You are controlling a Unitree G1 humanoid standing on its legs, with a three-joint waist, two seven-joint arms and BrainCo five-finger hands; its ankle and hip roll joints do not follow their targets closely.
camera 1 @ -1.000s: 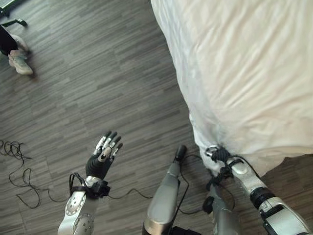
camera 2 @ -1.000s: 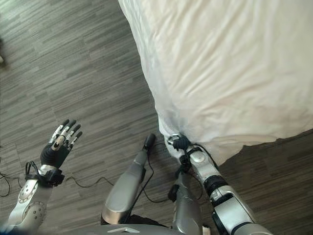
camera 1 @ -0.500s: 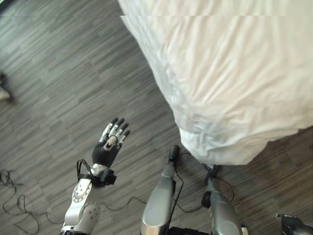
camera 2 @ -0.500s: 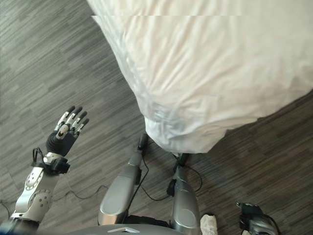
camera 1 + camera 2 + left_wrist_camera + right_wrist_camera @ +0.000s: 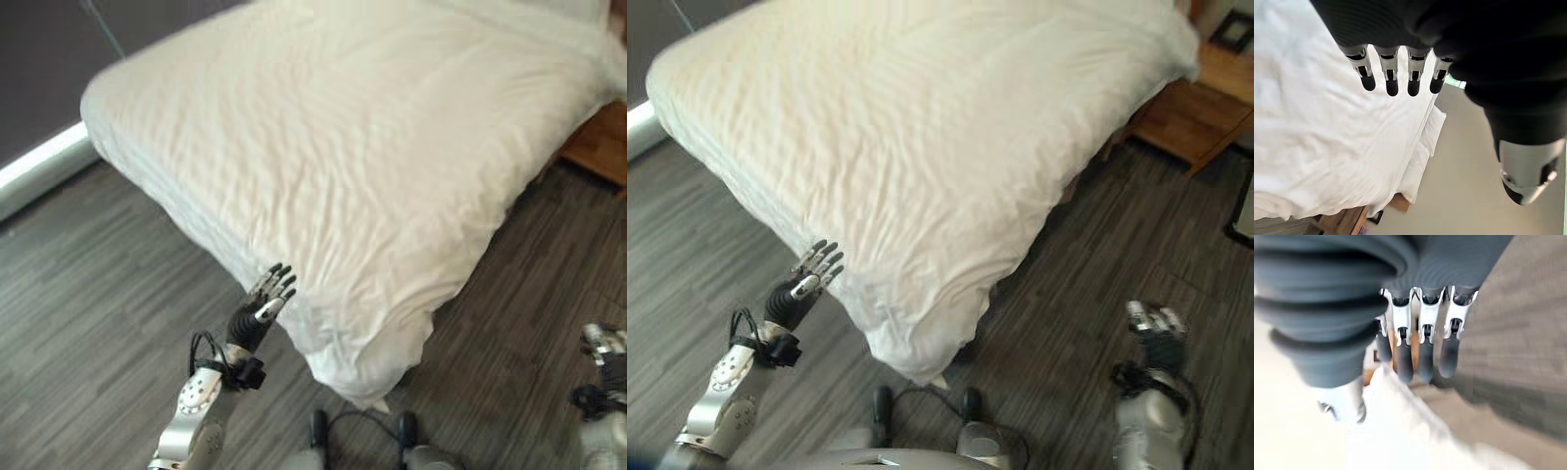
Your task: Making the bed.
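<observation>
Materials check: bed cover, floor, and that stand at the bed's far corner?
Bed cover: white woven fabric, matte, likely cotton; fine wrinkles and soft drape at the corner. Floor: grey wood-look planks, low sheen; laminate or vinyl, cannot tell which. Stand: orange-brown wood or veneer, smooth with faint grain.

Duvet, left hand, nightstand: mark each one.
Duvet [image 5: 921,147], right eye view, middle of its top.
Left hand [image 5: 257,315], left eye view, palm.
Nightstand [image 5: 1190,113], right eye view, wooden top.
</observation>
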